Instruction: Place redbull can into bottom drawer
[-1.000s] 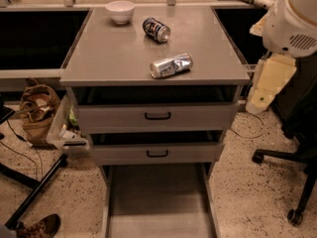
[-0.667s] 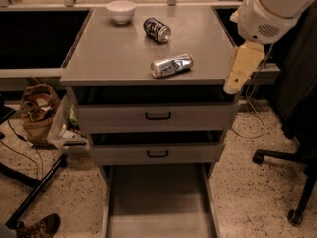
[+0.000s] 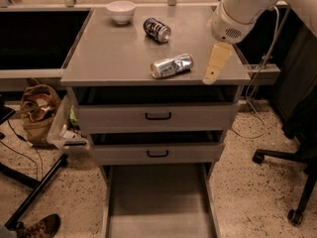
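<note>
Now gripper (image 3: 213,71) has moved in, hangs nr redbull can (image 3: 171,66).

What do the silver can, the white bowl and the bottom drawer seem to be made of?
Redbull can: thin metal, shiny, bright reflections. Bowl: ceramic or plastic, smooth white; unclear which. Bottom drawer: probably painted sheet metal, matte grey, flat floor. The gripper hangs above the cabinet top, right of the can.
</note>
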